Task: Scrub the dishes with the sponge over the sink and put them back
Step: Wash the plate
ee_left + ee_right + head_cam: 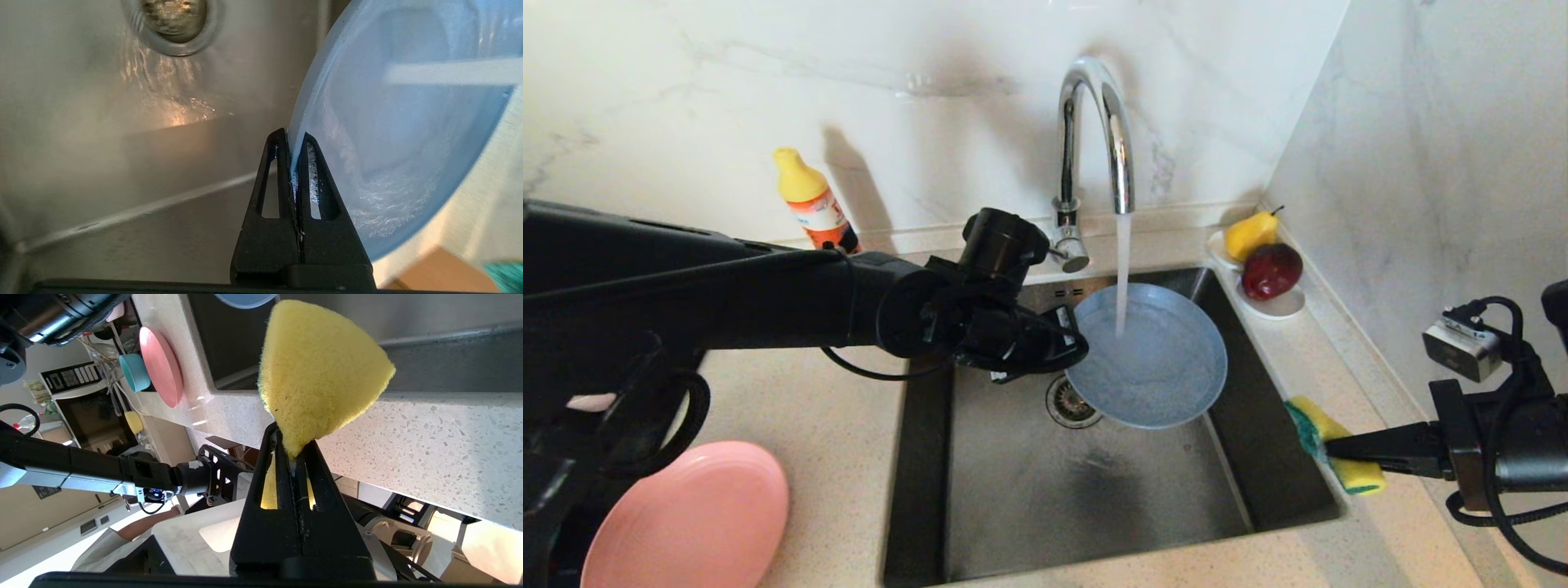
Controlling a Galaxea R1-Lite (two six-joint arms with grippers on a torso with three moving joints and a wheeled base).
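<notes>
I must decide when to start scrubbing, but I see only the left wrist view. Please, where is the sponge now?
Observer: The sponge is pinched in the right pincer, beside the sink's right rim.
Operator: Is the water running?
Observer: Yes, the faucet pours onto the grey-blue plate, which the left pincer grips by its rim.
Operator: Which dishes wait?
Observer: A salmon-pink plate left of the sink; a teal bowl beyond it.

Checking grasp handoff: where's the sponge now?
Head view: sponge pinched in the right hand, at the sink's right rim.
</notes>
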